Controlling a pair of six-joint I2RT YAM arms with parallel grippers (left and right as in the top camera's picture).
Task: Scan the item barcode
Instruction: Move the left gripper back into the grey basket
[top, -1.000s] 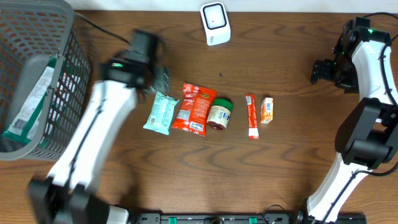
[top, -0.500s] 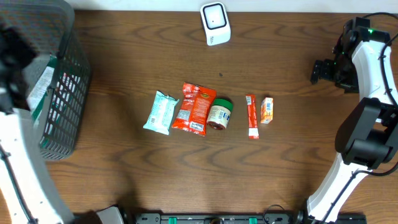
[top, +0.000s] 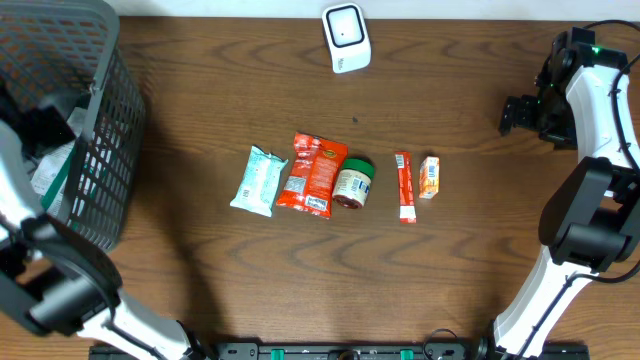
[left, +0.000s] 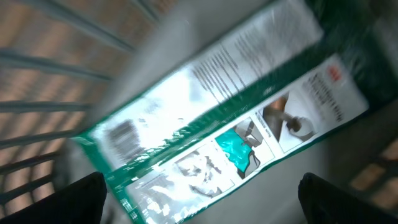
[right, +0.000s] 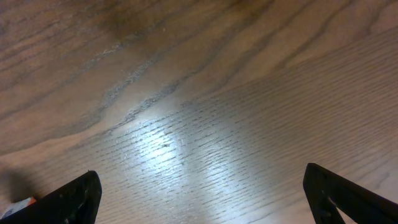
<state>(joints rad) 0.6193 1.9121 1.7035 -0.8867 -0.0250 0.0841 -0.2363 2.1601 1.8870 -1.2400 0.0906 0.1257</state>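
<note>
A green-and-white flat package (left: 217, 118) lies inside the grey basket (top: 100, 60); the overhead view shows this package (top: 48, 172) through the mesh. My left gripper (top: 48, 122) hangs over it inside the basket. In the left wrist view the left gripper (left: 202, 202) is open, holding nothing, its fingertips (left: 81, 199) wide apart above the package. The white scanner (top: 346, 37) stands at the table's back edge. My right gripper (top: 515, 113) is at the far right; in its wrist view the right gripper (right: 202, 199) is open over bare wood.
A row of items lies mid-table: a teal packet (top: 259, 181), a red bag (top: 312, 174), a green-lidded jar (top: 353, 184), a red stick pack (top: 404, 187) and a small orange box (top: 429, 177). The basket fills the back left corner.
My left arm has swung left from beside the teal packet to over the basket, its jaws widening. The right arm and the row of items have not moved.
</note>
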